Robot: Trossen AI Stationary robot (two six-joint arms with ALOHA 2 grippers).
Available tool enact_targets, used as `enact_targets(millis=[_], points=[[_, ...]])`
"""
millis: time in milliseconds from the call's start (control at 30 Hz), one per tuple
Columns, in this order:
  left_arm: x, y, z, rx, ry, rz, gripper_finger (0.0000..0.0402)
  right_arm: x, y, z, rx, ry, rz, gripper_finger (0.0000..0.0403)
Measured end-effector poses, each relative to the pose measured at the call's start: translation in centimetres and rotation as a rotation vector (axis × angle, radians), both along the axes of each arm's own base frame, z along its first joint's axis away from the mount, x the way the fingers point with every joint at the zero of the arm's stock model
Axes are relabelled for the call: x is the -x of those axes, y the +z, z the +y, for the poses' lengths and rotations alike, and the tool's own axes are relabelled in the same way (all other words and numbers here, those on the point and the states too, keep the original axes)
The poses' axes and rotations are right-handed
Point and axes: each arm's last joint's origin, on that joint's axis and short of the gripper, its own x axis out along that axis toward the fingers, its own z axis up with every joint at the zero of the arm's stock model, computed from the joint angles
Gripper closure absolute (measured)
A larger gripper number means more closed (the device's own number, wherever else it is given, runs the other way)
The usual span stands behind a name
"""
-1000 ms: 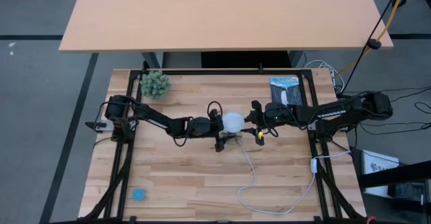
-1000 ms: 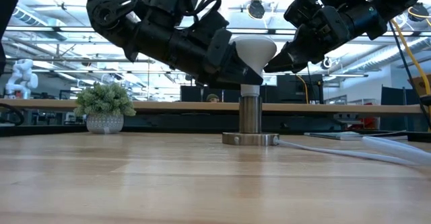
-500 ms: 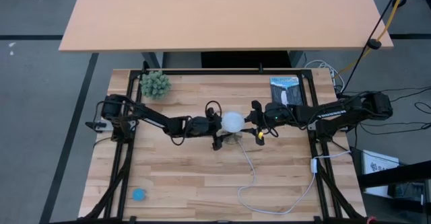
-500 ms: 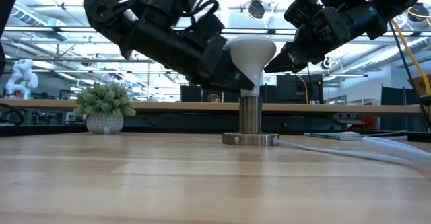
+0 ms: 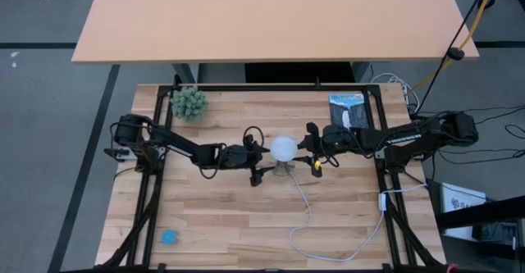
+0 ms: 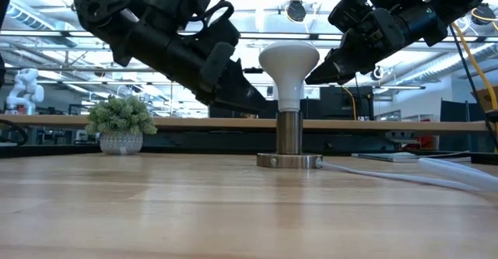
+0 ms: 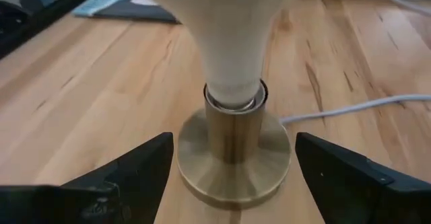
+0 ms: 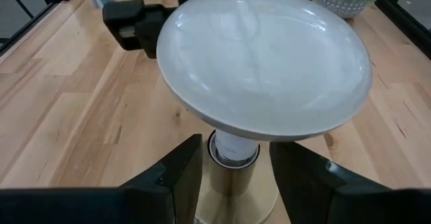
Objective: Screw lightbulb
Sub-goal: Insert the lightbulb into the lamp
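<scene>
The lightbulb (image 5: 284, 148) is seen at the centre of the high view, seated upright in the brass socket (image 6: 289, 141), a fact made plain by the low and wrist views. The left gripper (image 5: 257, 173) is placed just left of it, fingers spread and touching nothing. The right gripper (image 5: 315, 160) is held close on the right, fingers parted beside the bulb without contact.
</scene>
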Motion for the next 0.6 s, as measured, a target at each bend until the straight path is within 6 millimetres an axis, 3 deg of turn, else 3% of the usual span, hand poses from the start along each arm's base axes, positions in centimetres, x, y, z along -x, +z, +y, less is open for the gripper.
enact_targets(millis=[600], points=[[-0.12, 0.25, 0.01, 0.017, 0.007, -0.03, 0.0085, 0.0, 0.0, 0.0, 0.0, 0.0, 0.0, 0.0236]])
